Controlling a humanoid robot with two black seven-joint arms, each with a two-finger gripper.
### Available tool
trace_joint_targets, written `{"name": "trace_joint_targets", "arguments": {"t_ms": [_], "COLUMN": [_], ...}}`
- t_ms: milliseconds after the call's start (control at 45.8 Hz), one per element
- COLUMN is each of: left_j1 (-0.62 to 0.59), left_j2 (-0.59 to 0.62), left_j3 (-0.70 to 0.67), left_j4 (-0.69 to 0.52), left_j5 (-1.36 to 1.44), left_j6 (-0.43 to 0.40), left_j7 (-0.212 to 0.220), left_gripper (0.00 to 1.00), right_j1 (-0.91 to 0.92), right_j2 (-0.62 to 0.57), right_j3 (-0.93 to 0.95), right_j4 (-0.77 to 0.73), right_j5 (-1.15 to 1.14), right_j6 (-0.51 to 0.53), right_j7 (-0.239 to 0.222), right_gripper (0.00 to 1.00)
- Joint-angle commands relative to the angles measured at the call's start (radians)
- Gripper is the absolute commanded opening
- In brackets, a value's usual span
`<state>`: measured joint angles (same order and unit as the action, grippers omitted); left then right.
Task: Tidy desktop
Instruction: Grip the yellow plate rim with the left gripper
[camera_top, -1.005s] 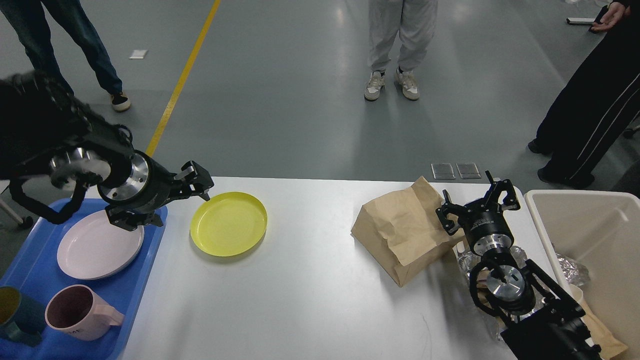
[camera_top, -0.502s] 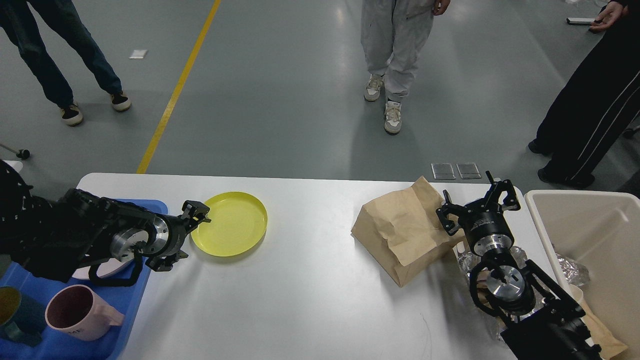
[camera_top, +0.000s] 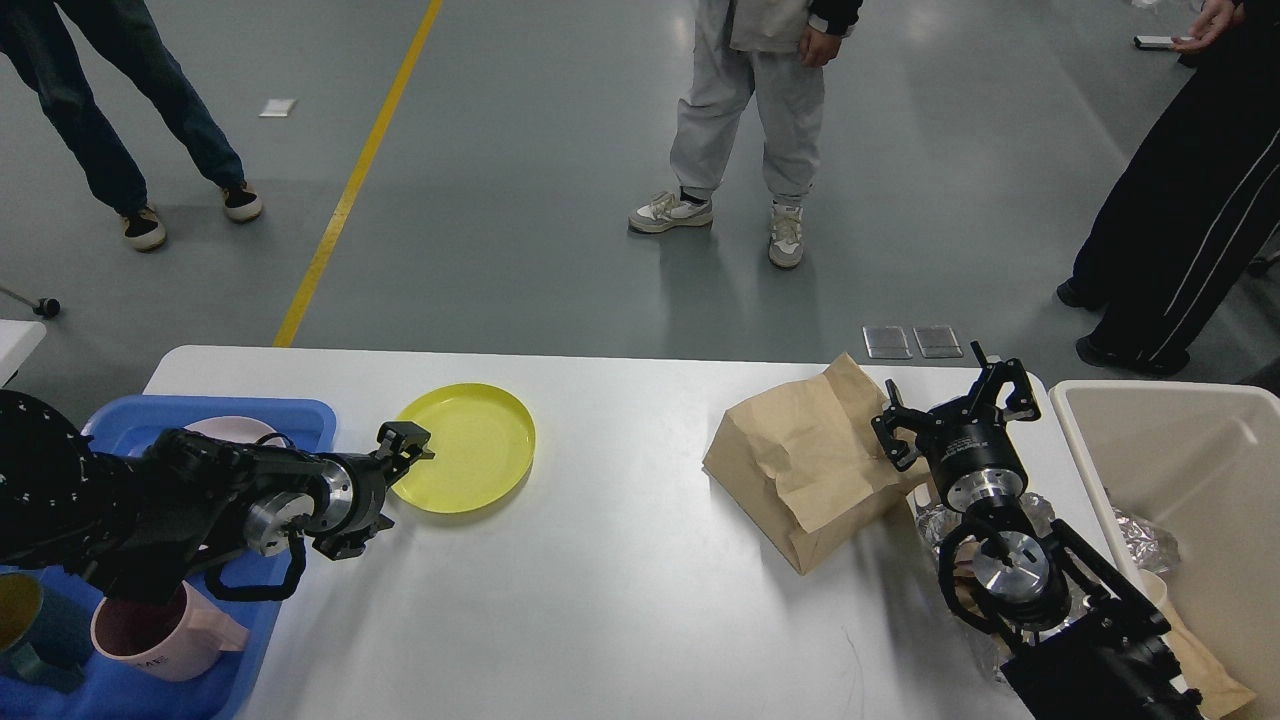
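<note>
White bench (camera_top: 620, 600) spans the view under both my arms. Landmark: yellow plate (camera_top: 468, 447), lying flat on the bench left of middle. My left pincer (camera_top: 388, 480) sits low over the bench at the plate's left rim, one finger at or on the rim edge; its fingers stand apart, the lower one just off the plate, nothing gripped as far as I can tell. Left of the plate, a blue tray (camera_top: 300, 415) at the bench's left end holds a pink plate (camera_top: 225, 428), partly hidden by my arm, and a pink mug (camera_top: 165, 640). Well right of the plate lies a crumpled brown paper bag (camera_top: 800, 460). My right pincer (camera_top: 958, 402) hovers just beyond the bag's right edge, fingers spread, empty. Farther right, a beige bin (camera_top: 1160, 400) off the bench end.
</note>
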<state>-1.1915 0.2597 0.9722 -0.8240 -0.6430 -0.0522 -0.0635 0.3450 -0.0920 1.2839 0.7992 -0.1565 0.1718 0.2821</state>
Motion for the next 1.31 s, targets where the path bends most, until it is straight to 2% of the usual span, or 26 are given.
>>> {"name": "trace_joint_targets", "arguments": {"t_ms": [0, 153, 415, 611, 830, 1048, 1288], "left_j1": [0.023, 0.026, 0.049, 0.053, 0.052, 0.053, 0.053], "left_j2": [-0.01, -0.011, -0.008, -0.008, -0.002, 0.0, 0.0], "left_j3": [-0.018, -0.024, -0.036, -0.049, -0.049, -0.05, -0.053], "left_j4": [0.026, 0.028, 0.042, 0.042, 0.043, 0.043, 0.043], "left_j5": [0.0, 0.005, 0.003, 0.003, 0.003, 0.003, 0.003], "left_j6": [0.0, 0.0, 0.002, 0.0, -0.002, -0.015, -0.017], "left_j7": [0.005, 0.011, 0.013, 0.014, 0.013, 0.011, 0.013], "left_gripper": [0.91, 0.8, 0.54, 0.5, 0.38, 0.22, 0.19], "right_j1": [0.0, 0.0, 0.0, 0.0, 0.0, 0.0, 0.0], "right_j2": [0.0, 0.0, 0.0, 0.0, 0.0, 0.0, 0.0], "right_j3": [0.0, 0.0, 0.0, 0.0, 0.0, 0.0, 0.0], "right_j4": [0.0, 0.0, 0.0, 0.0, 0.0, 0.0, 0.0], "right_j5": [0.0, 0.0, 0.0, 0.0, 0.0, 0.0, 0.0], "right_j6": [0.0, 0.0, 0.0, 0.0, 0.0, 0.0, 0.0], "right_j7": [0.0, 0.0, 0.0, 0.0, 0.0, 0.0, 0.0], "right_gripper": [1.0, 1.0, 1.0, 1.0, 1.0, 1.0, 1.0]}}
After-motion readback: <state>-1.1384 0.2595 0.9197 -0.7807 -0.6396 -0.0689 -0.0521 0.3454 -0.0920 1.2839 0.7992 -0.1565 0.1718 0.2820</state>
